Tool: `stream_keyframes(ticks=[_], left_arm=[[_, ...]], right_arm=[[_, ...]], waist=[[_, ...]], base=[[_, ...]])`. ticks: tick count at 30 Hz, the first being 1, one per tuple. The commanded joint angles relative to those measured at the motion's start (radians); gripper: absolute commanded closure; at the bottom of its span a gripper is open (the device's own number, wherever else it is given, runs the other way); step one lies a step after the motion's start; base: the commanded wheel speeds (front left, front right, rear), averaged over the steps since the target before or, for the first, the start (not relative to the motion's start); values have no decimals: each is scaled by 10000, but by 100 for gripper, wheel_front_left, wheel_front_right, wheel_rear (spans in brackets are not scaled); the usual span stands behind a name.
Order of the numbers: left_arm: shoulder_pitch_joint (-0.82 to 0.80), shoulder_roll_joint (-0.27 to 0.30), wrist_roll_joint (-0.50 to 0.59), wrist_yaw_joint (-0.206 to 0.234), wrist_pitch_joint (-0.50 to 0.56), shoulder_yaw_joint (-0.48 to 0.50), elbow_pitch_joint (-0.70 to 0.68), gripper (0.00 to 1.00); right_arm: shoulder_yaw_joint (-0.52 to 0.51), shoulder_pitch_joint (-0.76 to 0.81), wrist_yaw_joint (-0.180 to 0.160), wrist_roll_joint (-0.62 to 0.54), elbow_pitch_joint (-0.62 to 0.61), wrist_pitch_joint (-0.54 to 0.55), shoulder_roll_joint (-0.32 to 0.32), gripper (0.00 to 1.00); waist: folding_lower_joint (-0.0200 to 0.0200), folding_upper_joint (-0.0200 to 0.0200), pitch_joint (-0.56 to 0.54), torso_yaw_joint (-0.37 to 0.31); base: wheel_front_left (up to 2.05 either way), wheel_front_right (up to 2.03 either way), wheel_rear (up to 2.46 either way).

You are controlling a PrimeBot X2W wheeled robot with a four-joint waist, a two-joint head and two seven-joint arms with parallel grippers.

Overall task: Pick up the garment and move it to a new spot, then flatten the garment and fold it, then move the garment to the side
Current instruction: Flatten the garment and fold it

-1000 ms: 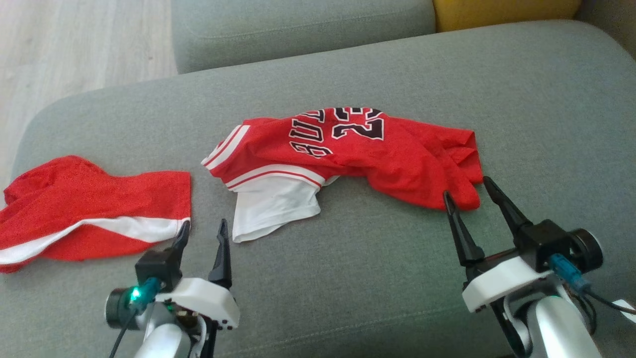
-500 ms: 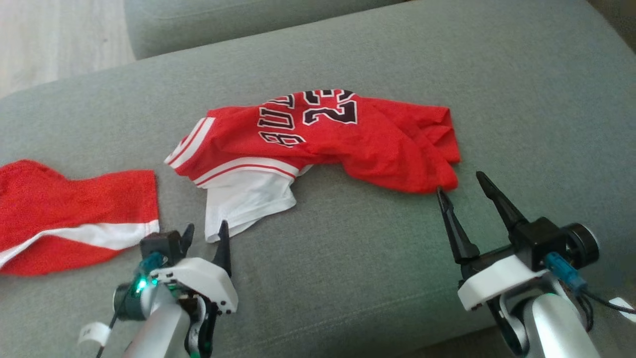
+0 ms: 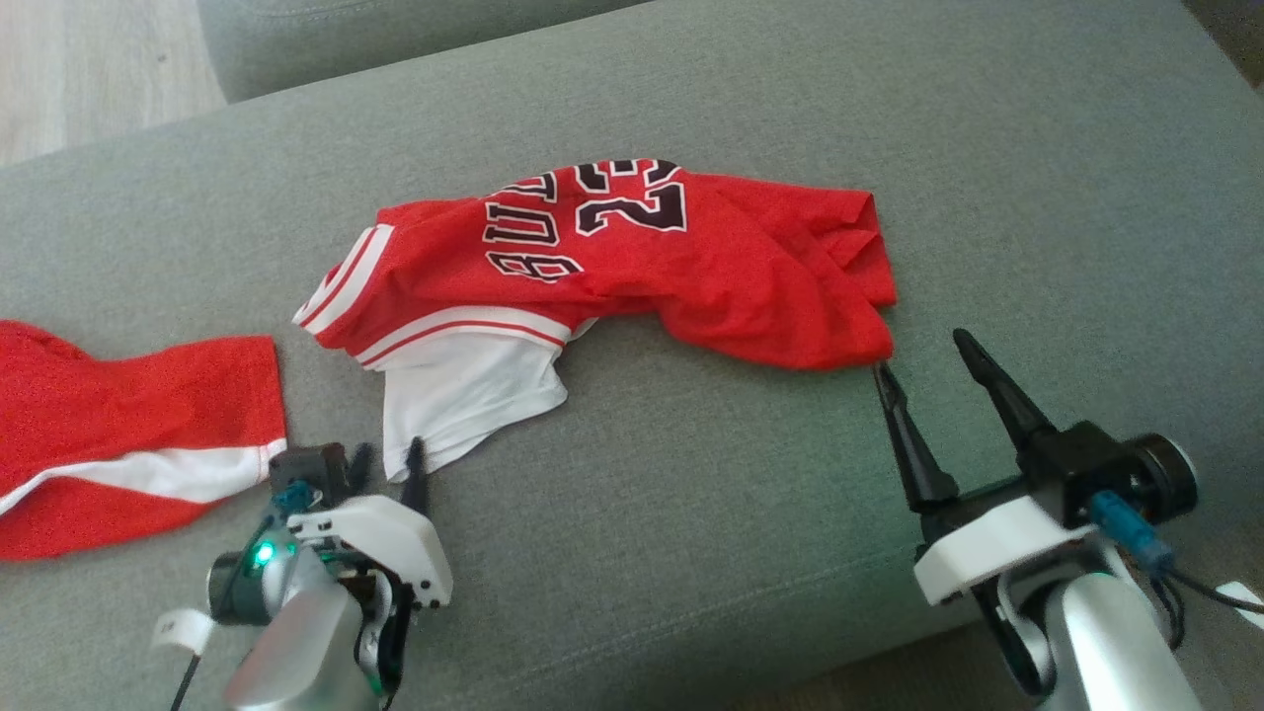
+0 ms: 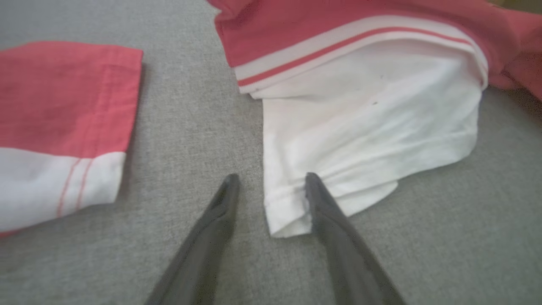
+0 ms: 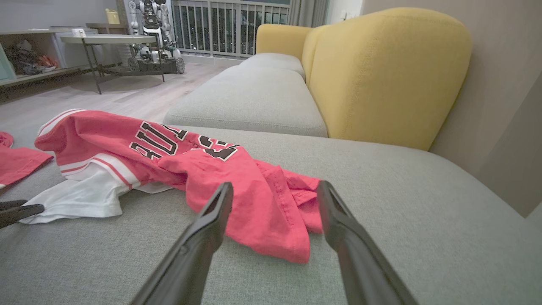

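Observation:
The garment [image 3: 632,257] is a red jersey with black lettering and a white sleeve, lying crumpled on the grey sofa seat [image 3: 691,513]. My left gripper [image 3: 388,456] sits low at the sleeve's near corner. In the left wrist view the left gripper [image 4: 271,180] is open, with the white hem [image 4: 288,212] lying between its fingers. My right gripper [image 3: 920,354] stands open just short of the red hem corner [image 3: 869,346]. In the right wrist view that red corner [image 5: 275,228] lies between the fingers of the right gripper [image 5: 275,188].
A second red cloth with a white band [image 3: 128,434] lies at the left of the seat, close to my left gripper. A yellow back cushion [image 5: 381,72] and another grey seat [image 5: 254,97] lie beyond. Wooden floor [image 3: 89,69] shows past the sofa's left edge.
The head camera has tilted, shifting the whole picture. My left gripper has moved right onto the white sleeve corner and its fingers have narrowed a little. The right gripper stays by the red hem.

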Motion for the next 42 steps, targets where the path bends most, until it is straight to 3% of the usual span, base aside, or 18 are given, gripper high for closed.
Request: stream_keyframes(ticks=[1, 7, 13, 14, 23, 33, 42], left_arm=[[-272, 70, 2, -135, -29, 145, -1, 100], [-315, -86, -318, -936, -95, 71, -115, 100], [-17, 56, 102, -548, -134, 568, -2285, 100], [-17, 56, 102, -548, -134, 568, -2285, 100], [1134, 55, 1055, -282, -137, 842, -5819, 100], [1634, 29, 1402, -118, -138, 1103, -7119, 100], [1595, 0, 1574, -126, -139, 1266, -7379, 100]], right_arm=[[116, -376, -6, 163, -282, 70, 26, 0], [-521, -573, -6, 742, 73, 240, 26, 0], [-1679, -1031, -6, 2007, 1949, 338, 26, 0], [-1679, -1031, -6, 2007, 1949, 338, 26, 0], [-2019, -2378, -6, 2914, 5936, -331, 26, 0], [-2154, -4038, -6, 2703, 9096, -858, 26, 0], [-2520, -4621, -6, 2326, 9698, -871, 26, 0]], waist=[[0, 0, -13, 35], [0, 0, -122, 453], [0, 0, -248, 1018], [0, 0, -248, 1018], [0, 0, -329, 1714], [0, 0, -254, 1853], [0, 0, -68, 2006]], base=[[0, 0, 0], [0, 0, 0], [0, 0, 0], [0, 0, 0], [0, 0, 0], [0, 0, 0], [0, 0, 0]])
